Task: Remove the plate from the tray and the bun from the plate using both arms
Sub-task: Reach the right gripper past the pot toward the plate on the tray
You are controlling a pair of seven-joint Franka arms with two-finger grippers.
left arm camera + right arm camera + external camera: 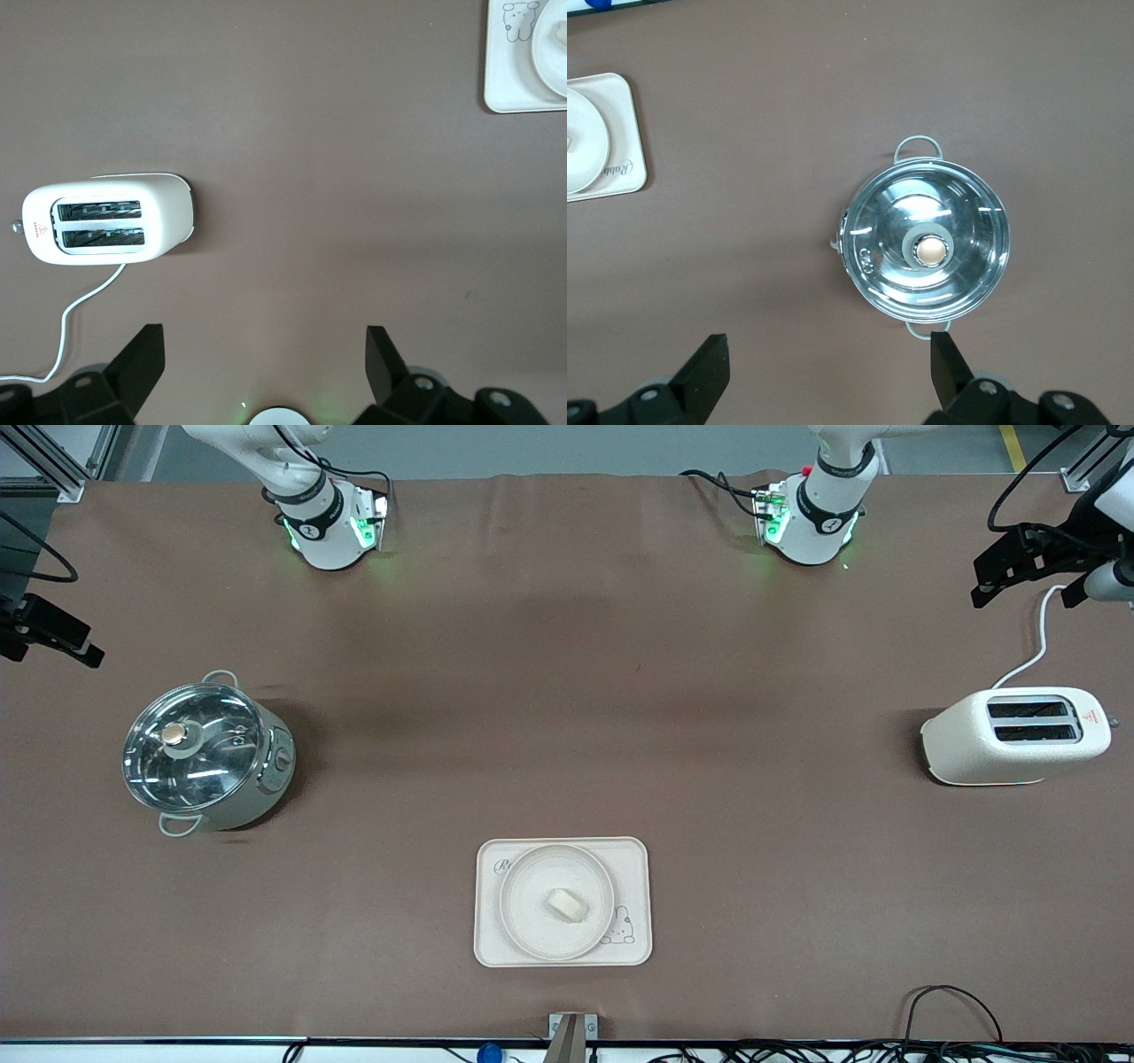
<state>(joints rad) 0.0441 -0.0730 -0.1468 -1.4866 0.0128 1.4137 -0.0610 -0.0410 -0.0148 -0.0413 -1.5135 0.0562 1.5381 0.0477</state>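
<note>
Nearest the front camera, the tray (563, 902) with its rabbit drawing is seen lying flat on the brown table (567, 691), and the plate (556, 902) is set on it, toward the right arm's end of the tray. On the plate, close to its middle, the bun (567, 904) is found resting, touched by no gripper. Farther from the camera, toward the right arm's end of the table, the steel pot (205, 756) is seen standing with its glass lid on. Toward the left arm's end, the white toaster (1017, 737) is spotted with both slots up and its cord trailing away. Both arms are parked high and apart from the tray, and both wait. The left gripper (266, 363) is held over bare table near the toaster, its fingers (142, 359) spread wide with nothing between them. The right gripper (829, 372) is held over the table beside the pot, fingers (709, 372) likewise wide apart and empty.
</note>
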